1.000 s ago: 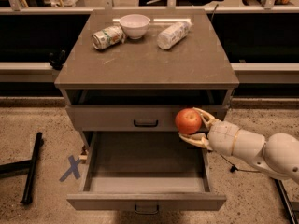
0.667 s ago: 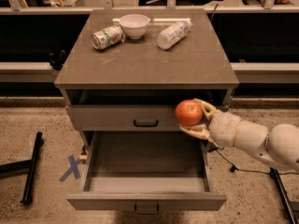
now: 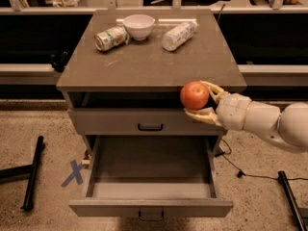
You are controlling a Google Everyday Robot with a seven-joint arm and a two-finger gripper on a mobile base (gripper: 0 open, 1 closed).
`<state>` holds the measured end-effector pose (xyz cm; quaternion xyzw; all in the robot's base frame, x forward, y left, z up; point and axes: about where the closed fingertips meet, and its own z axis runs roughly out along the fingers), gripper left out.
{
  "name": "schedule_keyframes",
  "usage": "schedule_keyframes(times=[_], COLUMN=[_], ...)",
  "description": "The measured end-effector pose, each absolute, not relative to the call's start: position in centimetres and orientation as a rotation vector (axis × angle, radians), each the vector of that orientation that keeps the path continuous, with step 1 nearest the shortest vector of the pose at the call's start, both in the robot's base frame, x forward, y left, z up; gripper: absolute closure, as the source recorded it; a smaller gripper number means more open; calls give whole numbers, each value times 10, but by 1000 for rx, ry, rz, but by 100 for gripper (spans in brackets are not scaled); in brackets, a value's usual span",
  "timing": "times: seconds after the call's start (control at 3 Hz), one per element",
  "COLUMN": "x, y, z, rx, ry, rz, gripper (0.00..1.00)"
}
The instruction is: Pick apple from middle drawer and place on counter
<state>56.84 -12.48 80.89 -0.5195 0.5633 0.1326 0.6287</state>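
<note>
At the lower left of the frame a blue tape cross point(image 3: 73, 173) marks the speckled floor, beside a black stand leg point(image 3: 32, 173). Right of these, at the bottom centre, the middle drawer point(image 3: 150, 207) stands pulled out. It is a shallow grey-brown tray with a small dark bar handle, and its floor is bare. Above it the upper drawer point(image 3: 110, 121) is closed. The counter point(image 3: 144, 64) fills the upper centre as a flat, matte grey-brown slab. Along its far edge lie a crumpled can point(image 3: 110, 37) on its side, a smooth white bowl point(image 3: 139, 26) upright, and a clear plastic bottle point(image 3: 178, 35) on its side.

At centre right the apple point(image 3: 194, 95), round, smooth and red-orange, hangs in the air just in front of the counter's front right edge, well above the open drawer. The gripper point(image 3: 199, 99) grasps it from the right, one cream finger curving over the top and one cupping underneath. The white, jointed arm leaves the frame at the right.

The step in hand looks to be the lift onto the counter. The apple sits about level with the slab's lip, so it likely needs to rise until the lower finger clears that edge. It can then travel inward over the bare front area (well apart from can, bowl and bottle). A smooth sphere on a smooth top will roll, so the gripper should set it down gently and let go only once it rests.
</note>
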Motion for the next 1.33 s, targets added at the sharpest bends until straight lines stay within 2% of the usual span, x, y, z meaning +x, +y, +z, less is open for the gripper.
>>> schedule_keyframes(times=[0.67,1.33], x=[598,647], y=[-106,-88], z=[856,864], rx=[-1230,-1202], ry=[1249,1328], rz=[310,443], gripper=[100,100])
